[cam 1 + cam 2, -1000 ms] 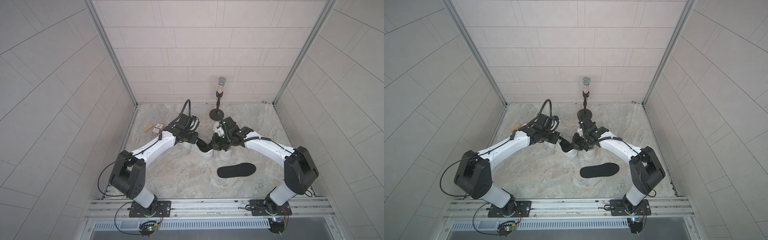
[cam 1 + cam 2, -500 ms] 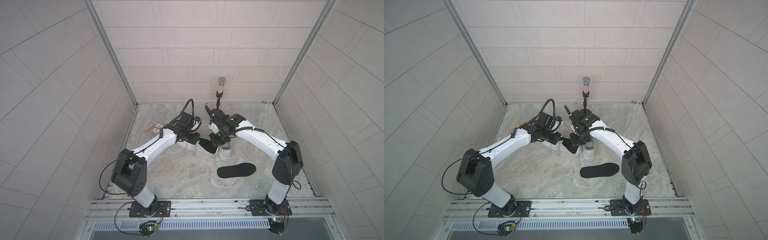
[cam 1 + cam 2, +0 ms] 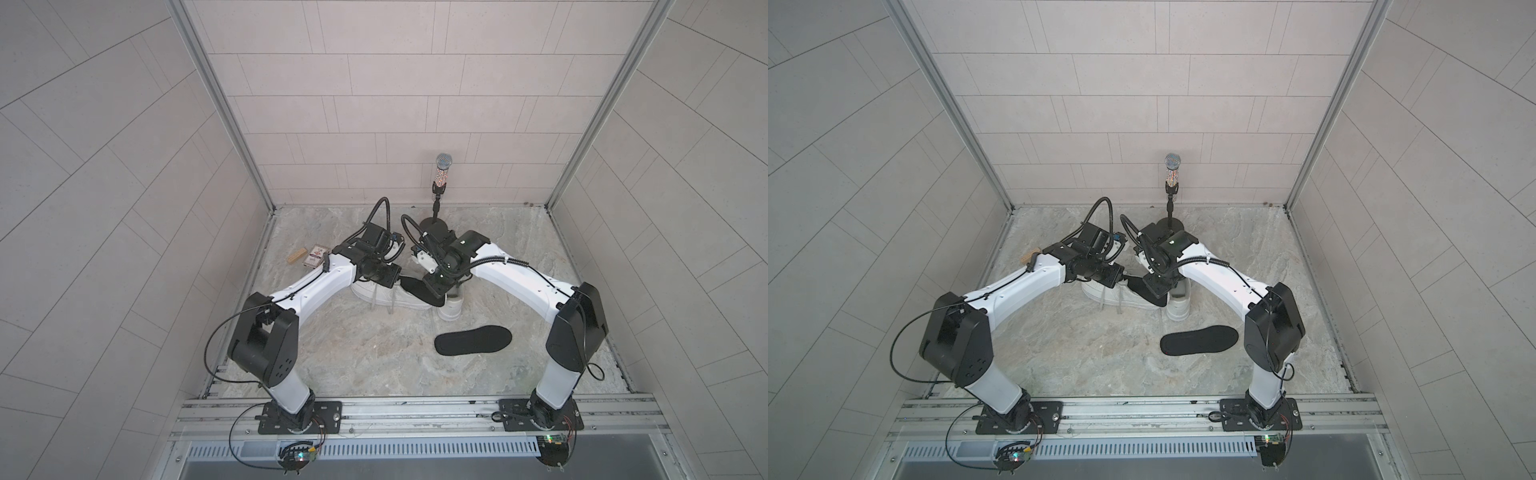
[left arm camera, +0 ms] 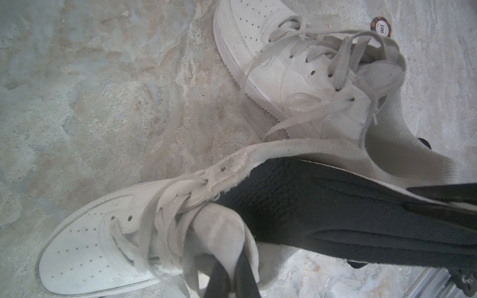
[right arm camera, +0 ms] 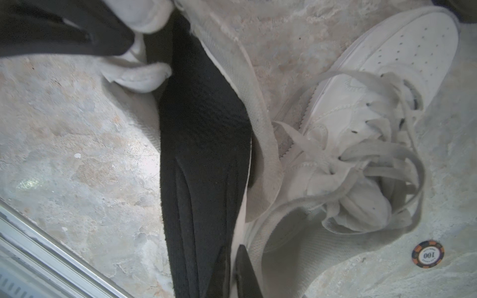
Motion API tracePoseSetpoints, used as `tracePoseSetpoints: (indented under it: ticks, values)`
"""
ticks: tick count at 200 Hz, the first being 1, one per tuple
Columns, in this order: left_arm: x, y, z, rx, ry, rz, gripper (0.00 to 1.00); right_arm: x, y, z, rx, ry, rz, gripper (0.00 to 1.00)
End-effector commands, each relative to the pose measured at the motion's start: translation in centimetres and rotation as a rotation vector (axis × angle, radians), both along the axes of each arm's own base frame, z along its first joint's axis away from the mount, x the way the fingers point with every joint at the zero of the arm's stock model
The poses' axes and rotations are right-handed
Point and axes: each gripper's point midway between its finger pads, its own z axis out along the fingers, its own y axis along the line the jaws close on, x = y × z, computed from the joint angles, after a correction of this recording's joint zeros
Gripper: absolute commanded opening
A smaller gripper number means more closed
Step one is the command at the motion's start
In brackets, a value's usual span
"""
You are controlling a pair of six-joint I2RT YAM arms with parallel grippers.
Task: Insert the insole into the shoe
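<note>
A white shoe (image 3: 390,297) lies on the stone floor with its toe to the left. My left gripper (image 4: 231,255) is shut on its tongue (image 4: 219,232) and holds the opening wide. A black insole (image 4: 335,206) slants into that opening, and its front end is hidden inside. My right gripper (image 5: 232,258) is shut on the insole's (image 5: 204,129) rear end. In both top views the two grippers meet over the shoe (image 3: 1113,297), with the left gripper (image 3: 395,282) beside the right gripper (image 3: 432,286).
A second white shoe (image 3: 451,305) stands right beside the first. A second black insole (image 3: 473,340) lies flat on the floor nearer the front. A microphone on a stand (image 3: 441,174) is at the back wall, a card box (image 3: 316,261) and wooden block (image 3: 296,255) at the left, and a poker chip (image 5: 427,254) near the shoes.
My right wrist has swung up and back toward the far wall, still gripping the insole, which now slants into the shoe. The left arm has hardly moved.
</note>
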Motion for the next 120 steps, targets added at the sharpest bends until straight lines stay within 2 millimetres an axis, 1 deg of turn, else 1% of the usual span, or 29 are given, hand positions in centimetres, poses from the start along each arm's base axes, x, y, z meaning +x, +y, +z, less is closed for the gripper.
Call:
tracePoseSetpoints:
  ticks: [1,10,27,49,59,73,98,120]
  values:
    - [0.8,0.5,1.0,-0.033,-0.008,0.028,0.00,0.7,-1.2,2.5,0.002,-0.096,0.045,0.02]
    - [0.8,0.7,1.2,-0.052,-0.009,0.035,0.00,0.9,-1.5,2.6,-0.002,-0.119,0.055,0.02]
    - [0.7,0.6,1.2,-0.069,0.001,0.028,0.00,1.2,-2.1,2.4,-0.041,-0.147,0.076,0.02]
    - [0.8,1.0,0.8,-0.057,0.014,0.038,0.00,1.3,-2.1,2.2,-0.062,-0.171,0.131,0.01]
    - [0.9,1.3,0.5,-0.050,0.022,0.053,0.00,1.2,-2.2,2.5,-0.069,-0.178,0.155,0.01]
    - [0.9,1.3,0.6,-0.054,0.026,0.052,0.00,1.6,-2.2,3.2,-0.065,-0.215,0.160,0.01]
    - [0.9,0.8,1.3,-0.089,0.015,0.041,0.00,2.2,-0.9,3.1,-0.023,-0.253,0.221,0.01]
    - [0.7,0.4,1.6,-0.112,0.008,0.028,0.00,3.3,0.0,2.8,-0.023,-0.285,0.277,0.02]
